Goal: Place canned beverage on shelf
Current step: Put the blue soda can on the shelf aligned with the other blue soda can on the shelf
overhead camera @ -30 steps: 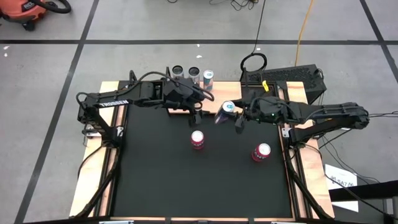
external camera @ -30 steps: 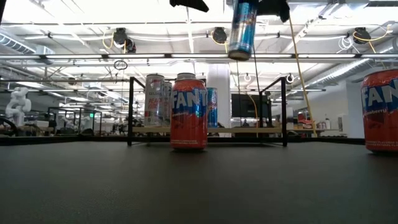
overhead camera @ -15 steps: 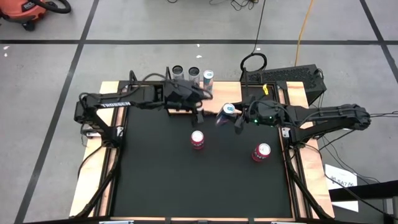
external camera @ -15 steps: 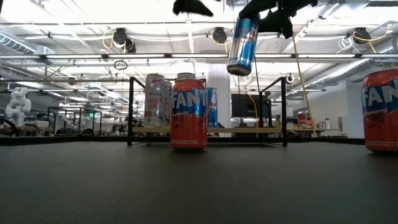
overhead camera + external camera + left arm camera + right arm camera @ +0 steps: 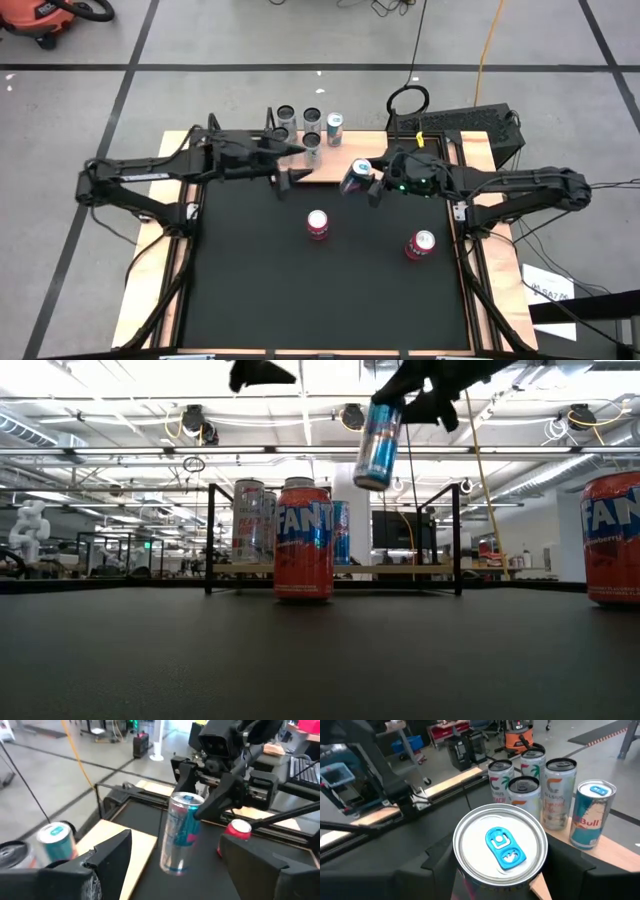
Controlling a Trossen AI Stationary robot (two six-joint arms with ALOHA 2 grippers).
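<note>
High view: the right claw (image 5: pixel 366 186) grasped a slim blue-and-silver can (image 5: pixel 357 176) just right of the cans on the shelf (image 5: pixel 330 172), at the far edge of the black surface (image 5: pixel 260 280); the left claw (image 5: pixel 288 178) waited released at the shelf's left end. Low view: the can (image 5: pixel 378 444) hung tilted above the shelf board (image 5: pixel 400 569), apparently to clear the uprights before lowering. Left wrist view: the can (image 5: pixel 179 832) was airborne, clamped near its top. Right wrist view: five cans (image 5: pixel 540 790) already stood together on the shelf, leaving open board beside them, probably the intended spot.
</note>
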